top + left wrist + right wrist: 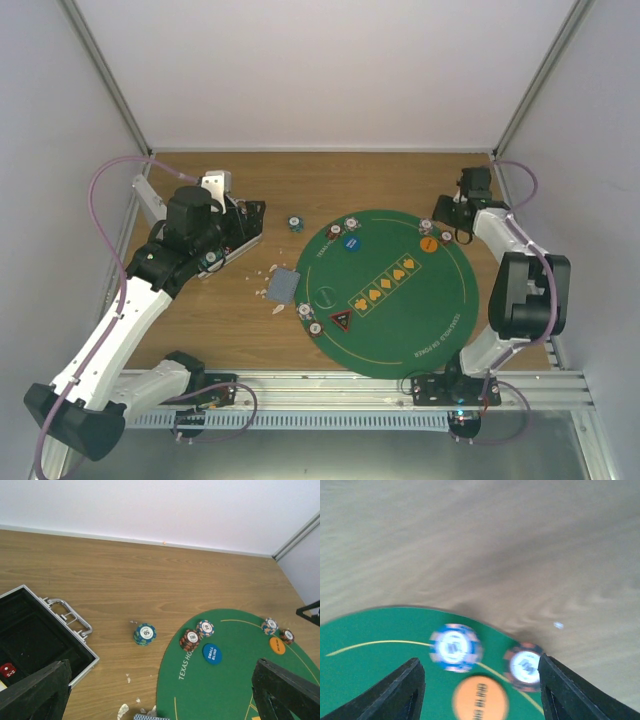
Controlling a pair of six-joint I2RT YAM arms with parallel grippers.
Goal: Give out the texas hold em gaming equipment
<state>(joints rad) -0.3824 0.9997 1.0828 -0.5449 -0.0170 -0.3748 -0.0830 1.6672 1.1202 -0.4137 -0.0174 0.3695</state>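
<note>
A stack of green-blue poker chips (295, 222) stands on the wood left of the green mat and also shows in the left wrist view (145, 634). Two chips (190, 639) and a blue token (212, 653) lie on the mat's far left. A blue chip (455, 647), a brown chip (524, 666) and an orange token (480, 699) lie at the mat's far right. A card deck (284, 286), two chips (304, 311) and a red-triangle token (340, 321) sit at the mat's near left. My left gripper (160, 700) is open and empty above the case's edge. My right gripper (480, 695) is opening above the mat's far right edge.
The silver case (235, 225) lies open at the far left, with a red die (7, 669) inside. The round green felt mat (420, 320) covers the right half of the table. Small paper scraps (123, 710) lie on the wood near the deck. White walls enclose the table.
</note>
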